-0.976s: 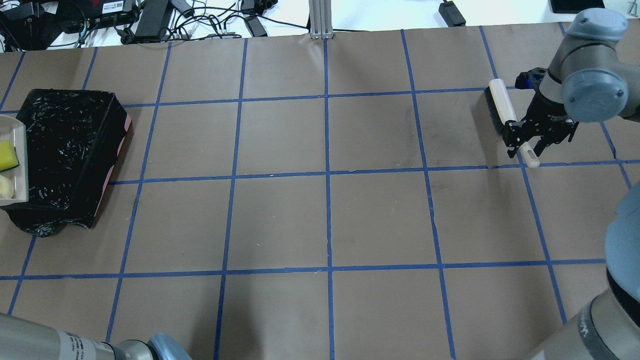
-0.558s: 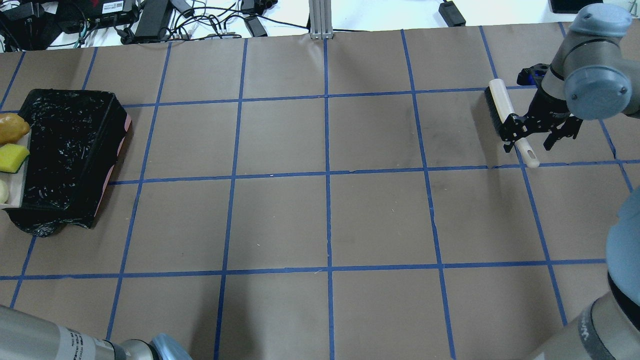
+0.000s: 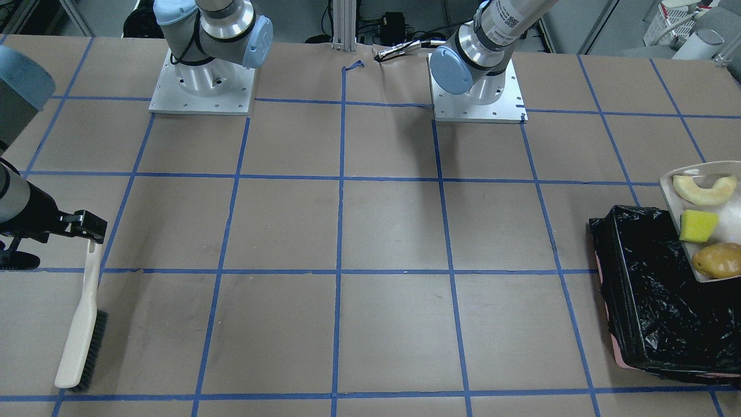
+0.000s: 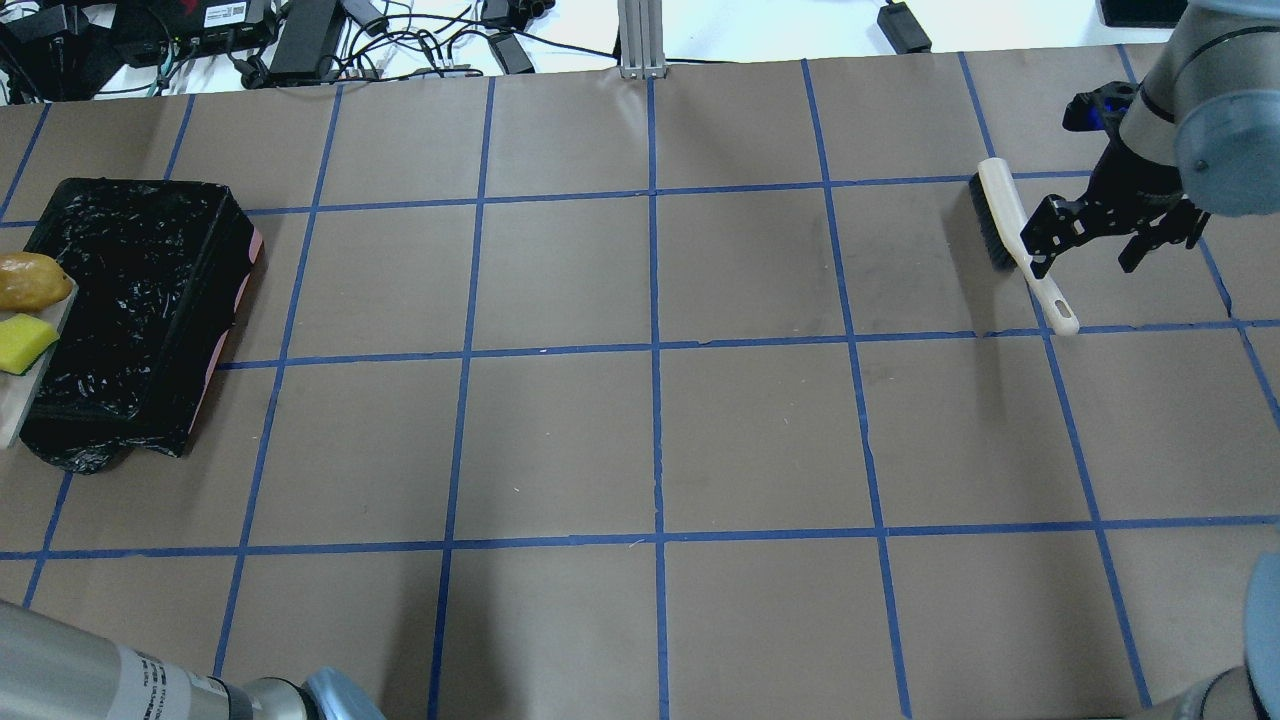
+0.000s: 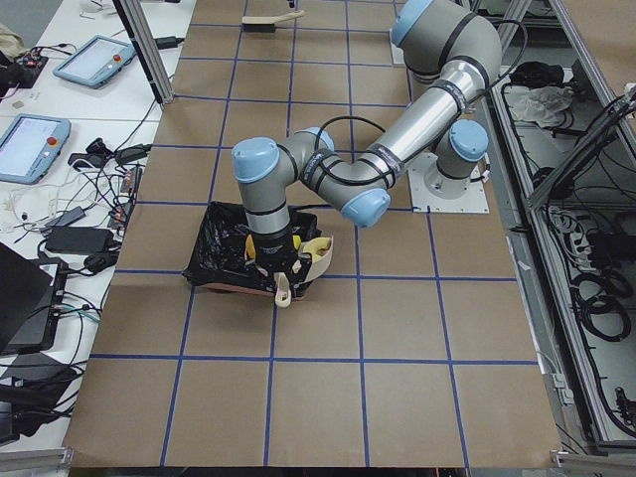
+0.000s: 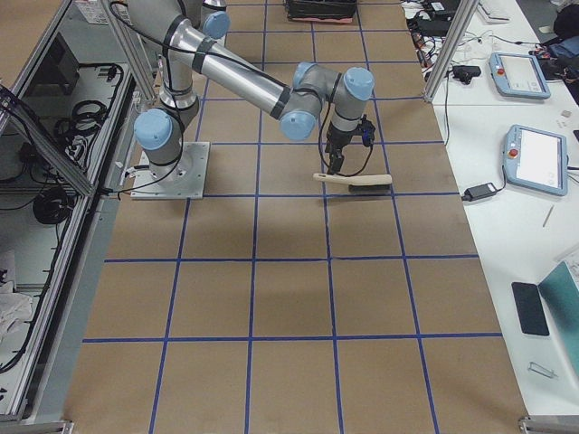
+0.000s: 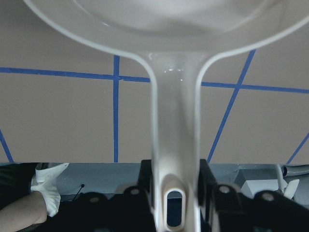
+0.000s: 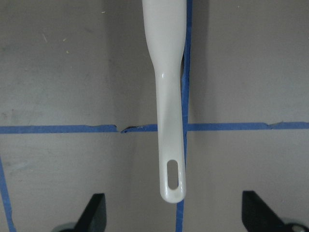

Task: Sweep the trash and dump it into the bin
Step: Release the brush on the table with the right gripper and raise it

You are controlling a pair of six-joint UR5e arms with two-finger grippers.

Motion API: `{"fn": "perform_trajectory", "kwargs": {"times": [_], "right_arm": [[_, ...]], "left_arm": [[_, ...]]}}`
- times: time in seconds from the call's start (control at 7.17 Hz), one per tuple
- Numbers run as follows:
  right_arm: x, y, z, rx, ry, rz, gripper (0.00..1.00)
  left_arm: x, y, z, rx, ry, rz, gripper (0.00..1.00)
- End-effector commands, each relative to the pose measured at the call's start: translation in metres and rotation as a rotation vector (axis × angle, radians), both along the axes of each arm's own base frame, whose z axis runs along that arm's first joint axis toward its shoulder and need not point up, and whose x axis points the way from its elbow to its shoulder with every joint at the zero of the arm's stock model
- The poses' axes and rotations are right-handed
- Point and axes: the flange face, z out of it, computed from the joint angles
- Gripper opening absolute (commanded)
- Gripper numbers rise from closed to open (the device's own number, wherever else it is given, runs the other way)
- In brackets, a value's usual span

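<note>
Trash (image 4: 22, 340) sits in the beige plastic dustpan (image 3: 730, 217): a pale yellow curved rind slice (image 3: 703, 191), a yellow-and-green sponge block (image 3: 697, 226) and a glossy golden-brown potato (image 3: 718, 260), with the sponge between the other two. The dustpan hangs over the rim of the rectangular bin lined with crinkled black plastic (image 3: 654, 301), on the side nearest the left end of the brown paper table gridded in blue tape (image 4: 650, 440). The left gripper (image 7: 175, 193) is clamped on the dustpan's handle. Well apart, near the table's right end, the beige brush with dark bristles (image 4: 1003, 212) lies flat. The right gripper (image 4: 1085, 262) hovers over its handle, jaws spread wide, both fingers clear of it.
</note>
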Motion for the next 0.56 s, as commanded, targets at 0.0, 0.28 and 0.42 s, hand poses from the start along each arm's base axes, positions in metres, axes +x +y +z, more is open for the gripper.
{"fn": "perform_trajectory", "kwargs": {"times": [0.0, 0.28, 0.42], "right_arm": [[0.012, 0.033, 0.069, -0.056, 0.029, 0.003, 1.00], [0.042, 0.059, 0.117, -0.112, 0.032, 0.038, 1.00], [0.077, 0.059, 0.121, -0.125, 0.033, 0.102, 1.00]], "left_arm": [[-0.017, -0.015, 0.006, 0.029, -0.065, -0.053, 0.00], [-0.020, -0.017, 0.008, 0.030, -0.071, -0.058, 0.00], [-0.020, -0.019, 0.014, 0.028, -0.085, -0.060, 0.00]]}}
